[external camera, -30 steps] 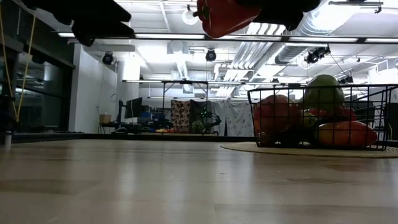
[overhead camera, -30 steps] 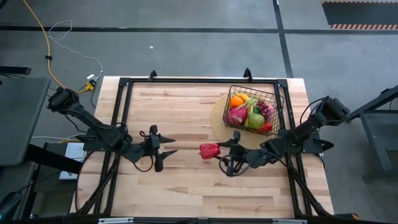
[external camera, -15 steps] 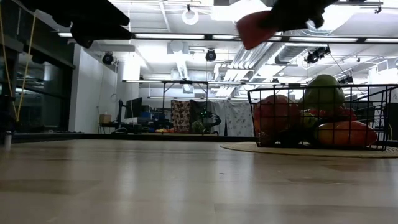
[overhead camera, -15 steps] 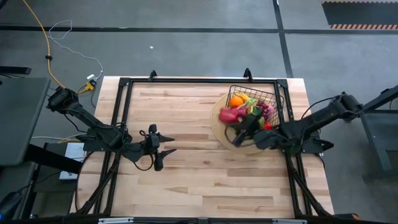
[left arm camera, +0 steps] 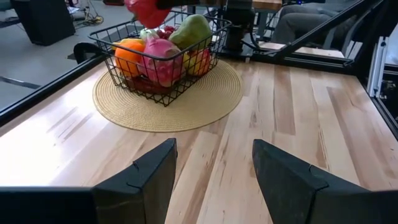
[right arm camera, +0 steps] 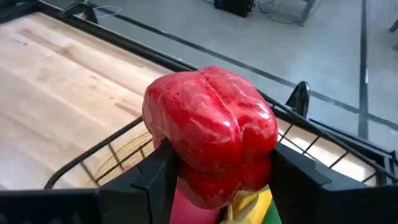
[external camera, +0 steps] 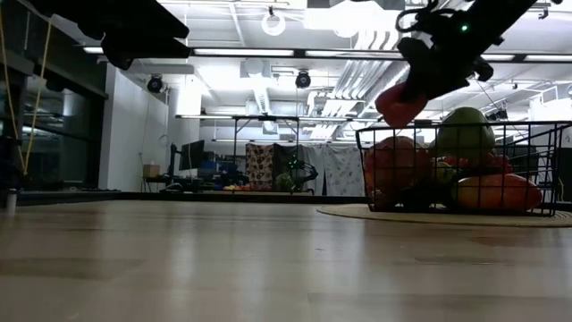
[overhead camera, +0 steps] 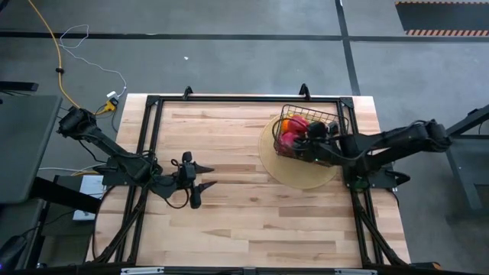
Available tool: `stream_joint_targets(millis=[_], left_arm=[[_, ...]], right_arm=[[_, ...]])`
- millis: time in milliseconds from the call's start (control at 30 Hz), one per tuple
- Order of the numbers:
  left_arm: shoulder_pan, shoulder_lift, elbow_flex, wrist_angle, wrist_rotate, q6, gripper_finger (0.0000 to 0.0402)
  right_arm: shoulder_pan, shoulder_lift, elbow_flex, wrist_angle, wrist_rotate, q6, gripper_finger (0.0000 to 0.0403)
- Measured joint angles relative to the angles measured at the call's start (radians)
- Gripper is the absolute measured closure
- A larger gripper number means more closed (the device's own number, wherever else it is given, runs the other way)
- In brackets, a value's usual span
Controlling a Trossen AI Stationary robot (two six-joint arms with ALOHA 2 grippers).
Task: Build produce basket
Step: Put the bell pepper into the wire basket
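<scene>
Basket (overhead camera: 312, 134) at upper right of the high view, sitting on a round tan mat (overhead camera: 294, 169) on the wood surface (overhead camera: 229, 206). Black wire grid, upright sides.

Right tool (overhead camera: 304, 137) reaches in from the right edge of the frame and hangs over the basket, pinching a red pepper (right arm camera: 211, 134) between its two fingers. Right wrist view: pepper fills the centre, both dark fingers pressed against its sides; its lower part is hidden behind them. A bit of pink and a bit of yellow-green show just beneath. Low view: pepper (external camera: 399, 103) sits above the basket's near left rim, not touching the load; the tool above it is partly cut off by the top edge.

Produce in the basket, from the left wrist view: orange (left arm camera: 129, 50) at the left, pink dragon fruit (left arm camera: 163, 62) in the middle front, green pear (left arm camera: 193, 30) behind it, something red-orange to the right that is hard to identify. Pepper there is cut off by the top of the frame. In the high view the arm covers most of the load; only orange and pink patches are visible.

Left tool (overhead camera: 205, 179) at centre left of the high view, over bare wood, well apart from the basket, fingers spread with nothing between them. In the left wrist view its fingers (left arm camera: 143, 180) fill the bottom edge with a gap between them.

Background room in the low view is brightly lit and cluttered.
</scene>
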Motion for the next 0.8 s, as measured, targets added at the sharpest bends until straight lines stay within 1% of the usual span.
stream_joint_targets(millis=[133,267,367,433,533,667,800], left_arm=[[0.0,0.0,0.0,0.0,0.0,0.0,0.0202],[0.0,0.0,0.0,0.0,0.0,0.0,0.0202],[0.0,0.0,0.0,0.0,0.0,0.0,0.0202],[0.0,0.0,0.0,0.0,0.0,0.0,0.0202],[0.0,0.0,0.0,0.0,0.0,0.0,0.0202],[0.0,0.0,0.0,0.0,0.0,0.0,0.0202],[0.0,0.0,0.0,0.0,0.0,0.0,0.0202]], right_arm=[[-0.039,0.019,0.0,0.045,0.023,-0.031,0.0206],[-0.071,0.023,0.0,0.022,0.026,-0.032,0.0206],[-0.102,0.023,0.0,0.038,0.035,-0.029,0.0206],[-0.126,0.023,0.0,0.052,0.026,-0.028,0.0206],[-0.16,0.023,0.0,0.056,-0.016,-0.028,0.0205],[-0.194,0.023,0.0,0.058,-0.088,-0.025,0.0186],[-0.211,0.023,0.0,0.058,-0.097,-0.021,0.0154]])
